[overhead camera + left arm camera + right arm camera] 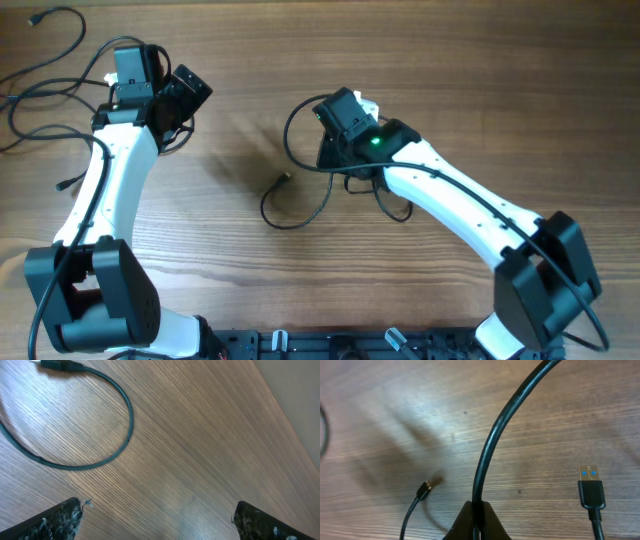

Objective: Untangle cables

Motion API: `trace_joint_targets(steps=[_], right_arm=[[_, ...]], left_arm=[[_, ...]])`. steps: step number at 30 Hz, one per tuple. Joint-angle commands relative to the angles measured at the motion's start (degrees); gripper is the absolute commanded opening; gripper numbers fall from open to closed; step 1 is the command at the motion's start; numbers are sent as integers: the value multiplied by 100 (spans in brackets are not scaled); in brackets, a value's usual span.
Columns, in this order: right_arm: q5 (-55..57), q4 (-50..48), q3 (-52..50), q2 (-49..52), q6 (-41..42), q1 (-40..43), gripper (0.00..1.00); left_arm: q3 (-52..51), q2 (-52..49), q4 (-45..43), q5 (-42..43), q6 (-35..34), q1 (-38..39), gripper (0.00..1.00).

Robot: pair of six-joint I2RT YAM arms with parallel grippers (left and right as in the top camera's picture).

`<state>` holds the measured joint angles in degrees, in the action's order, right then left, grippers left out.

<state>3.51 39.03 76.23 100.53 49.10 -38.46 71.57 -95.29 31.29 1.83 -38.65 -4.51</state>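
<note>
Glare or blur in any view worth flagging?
Overhead: even light, sharp, soft shadow on the table. Left wrist: faint sheen lower centre, plug at top edge soft. Right wrist: glare patch upper left, near cable slightly soft, USB plug crisp.

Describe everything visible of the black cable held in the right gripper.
The black cable is a smooth, round, slightly glossy cord that looks rubber-coated. The right gripper has its jaws shut on it. From the pinch it runs up the wrist view and bends in one even arc toward the upper right, leaving the frame. In the overhead view a dark arc curves out beside the gripper over the wooden table. No knot shows on the visible stretch, and neither end can be traced with certainty.
</note>
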Motion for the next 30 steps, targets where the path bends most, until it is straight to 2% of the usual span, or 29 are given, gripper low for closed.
trace_joint_targets(steps=[1,4,11,16,21,25,28,30], right_arm=[[118,-136,72,-533,-98,28,4],[92,-234,72,-833,116,232,4],[-702,-170,70,-914,-114,1045,4],[-702,-96,70,-914,-131,1154,4],[-592,-107,70,-914,-70,1154,4],[-590,-153,70,-914,59,1154,4],[-590,-197,70,-914,59,1154,5],[-586,-236,70,-911,59,1156,11]], left_arm=[[-26,-44,-109,1600,986,15,99],[-26,-44,-151,3268,2341,22,100],[-26,-44,-140,4778,4004,234,100],[-26,-44,-175,4642,4275,588,100],[-26,-44,-170,3950,4269,741,100],[-26,-44,-168,3217,3807,741,100],[-26,-44,-118,3064,3770,741,100],[-28,-44,-81,3062,3775,754,100]])
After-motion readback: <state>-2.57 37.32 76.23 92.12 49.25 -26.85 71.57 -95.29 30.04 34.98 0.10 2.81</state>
